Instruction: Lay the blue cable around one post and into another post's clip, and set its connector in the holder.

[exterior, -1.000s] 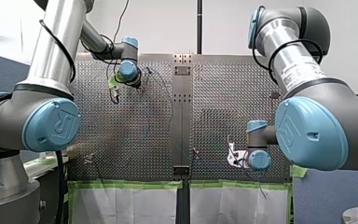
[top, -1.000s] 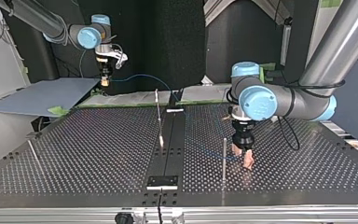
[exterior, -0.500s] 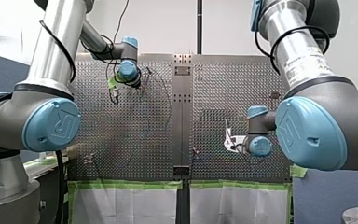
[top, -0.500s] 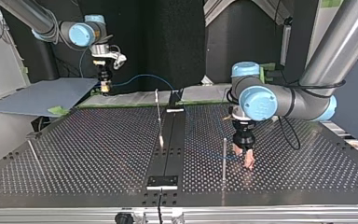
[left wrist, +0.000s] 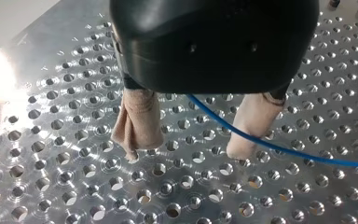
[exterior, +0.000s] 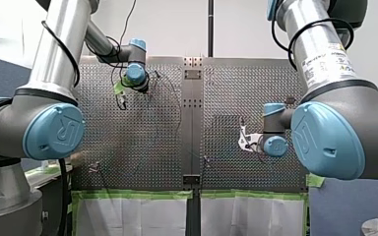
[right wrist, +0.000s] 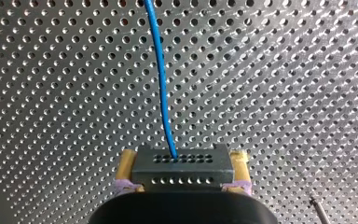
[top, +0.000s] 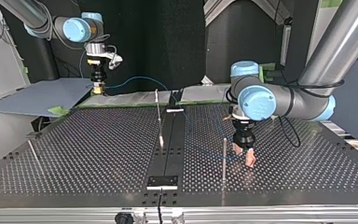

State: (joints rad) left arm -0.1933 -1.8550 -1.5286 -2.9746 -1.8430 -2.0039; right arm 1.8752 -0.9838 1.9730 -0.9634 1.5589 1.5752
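Note:
The blue cable (right wrist: 161,79) rises out of a dark grey connector block (right wrist: 182,167), and my right gripper (right wrist: 182,184) is shut on that block with its yellow pads. At the top view's far left this gripper (top: 96,86) hangs above the table's far edge, and the cable (top: 135,78) arcs away from it. My left gripper (left wrist: 191,154) stands open just over the perforated plate. The cable (left wrist: 279,147) passes between its beige pads (left wrist: 137,126), close against one of them. In the top view my left gripper (top: 244,157) is right beside a thin upright post (top: 224,158).
A leaning post (top: 158,112) stands by the black centre rail (top: 168,149), and another thin post (top: 34,151) stands at the top view's left. A small black plate (top: 163,181) sits on the rail near the front edge. A grey sheet (top: 42,95) lies beyond the table.
My right gripper has carried the connector toward the top view's left, farther up the plate in the front view. My left gripper has stayed in place, open.

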